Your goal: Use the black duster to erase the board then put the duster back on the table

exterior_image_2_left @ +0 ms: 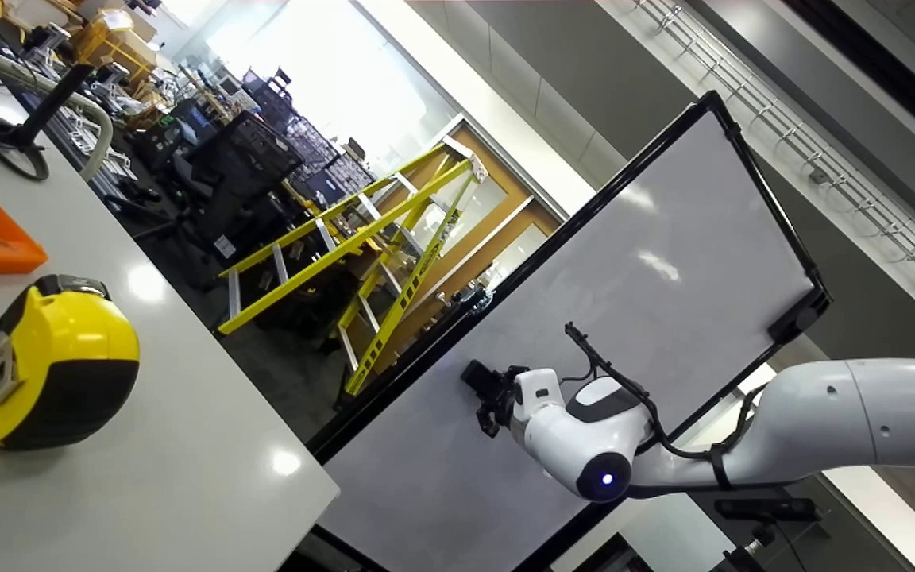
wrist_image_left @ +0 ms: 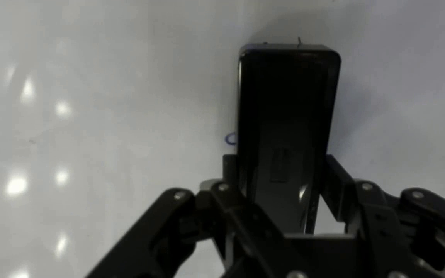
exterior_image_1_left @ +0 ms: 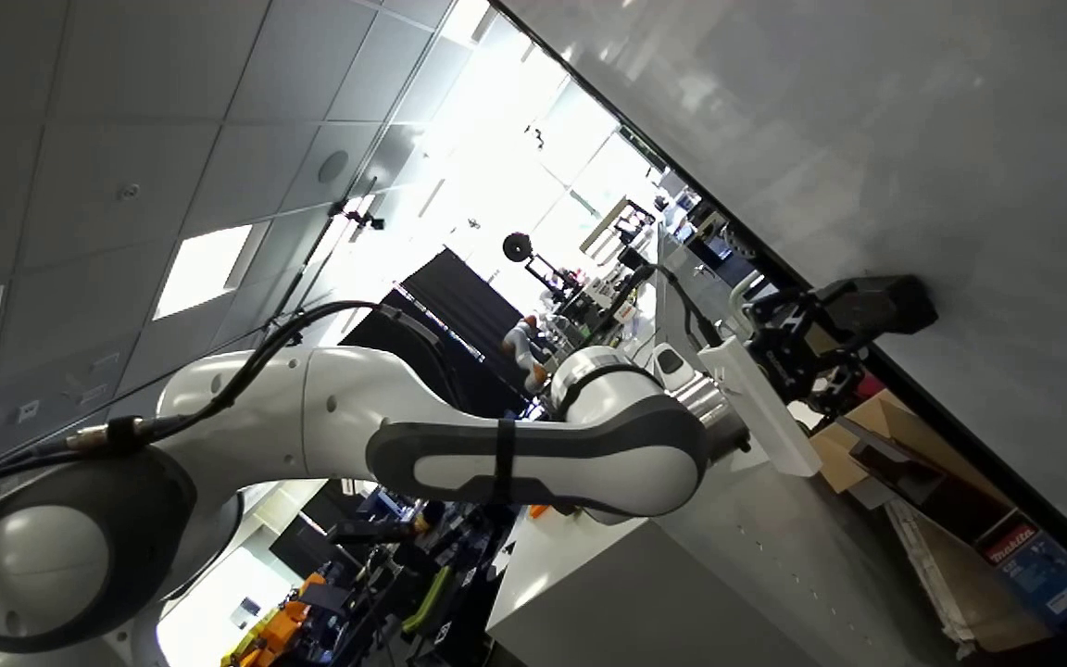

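Gripper (wrist_image_left: pixel 279 170) pinches the black duster (wrist_image_left: pixel 289 96) by its long sides, presumably so its far face can lie flat on the board (wrist_image_left: pixel 129 116), where it appears to rest; a blue mark (wrist_image_left: pixel 230 138) at its left edge suggests unfinished erasing.

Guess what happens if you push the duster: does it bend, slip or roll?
Probably no bending: the duster looks straight-edged and boxy in the gripper. Its shiny back might be a bit slippery. With flat sides, it likely wouldn't roll.
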`<state>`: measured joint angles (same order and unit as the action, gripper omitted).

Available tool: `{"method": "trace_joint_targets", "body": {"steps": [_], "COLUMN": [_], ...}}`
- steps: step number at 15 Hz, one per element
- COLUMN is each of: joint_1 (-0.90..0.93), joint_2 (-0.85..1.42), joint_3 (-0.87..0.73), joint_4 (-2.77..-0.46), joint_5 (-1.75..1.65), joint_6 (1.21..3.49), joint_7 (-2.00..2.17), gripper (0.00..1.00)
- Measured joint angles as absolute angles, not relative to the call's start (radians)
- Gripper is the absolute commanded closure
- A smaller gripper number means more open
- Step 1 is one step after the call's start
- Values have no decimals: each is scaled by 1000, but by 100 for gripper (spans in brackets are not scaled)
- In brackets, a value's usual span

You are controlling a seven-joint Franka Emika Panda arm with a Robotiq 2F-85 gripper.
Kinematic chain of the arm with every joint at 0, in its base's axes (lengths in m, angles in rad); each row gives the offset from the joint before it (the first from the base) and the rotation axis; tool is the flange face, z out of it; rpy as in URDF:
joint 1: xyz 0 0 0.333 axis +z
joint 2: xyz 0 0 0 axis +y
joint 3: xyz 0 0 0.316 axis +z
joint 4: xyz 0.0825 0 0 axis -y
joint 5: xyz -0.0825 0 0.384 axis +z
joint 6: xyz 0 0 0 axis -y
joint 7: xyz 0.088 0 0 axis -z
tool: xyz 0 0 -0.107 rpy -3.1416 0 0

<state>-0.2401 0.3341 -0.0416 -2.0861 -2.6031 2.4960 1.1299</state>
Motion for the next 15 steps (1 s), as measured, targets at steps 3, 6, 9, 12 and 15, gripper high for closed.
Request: {"method": "trace_joint_targets", "body": {"steps": [3, 6, 9, 12, 15], "joint_1": [-250, -264, -270, -270, -270], "joint_2": [387, 432, 449, 447, 434], "joint_3": [-42, -42, -40, -38, -32], "joint_4": [-2080, -2070, -2062, -2060, -2060], "joint_5": [-2603, -2603, -2603, -2603, -2603], "joint_6": [2487, 2486, 2486, 2489, 2496], "joint_7": [1130, 1130, 1130, 1129, 1129], "gripper": [71, 71, 71, 71, 71]}}
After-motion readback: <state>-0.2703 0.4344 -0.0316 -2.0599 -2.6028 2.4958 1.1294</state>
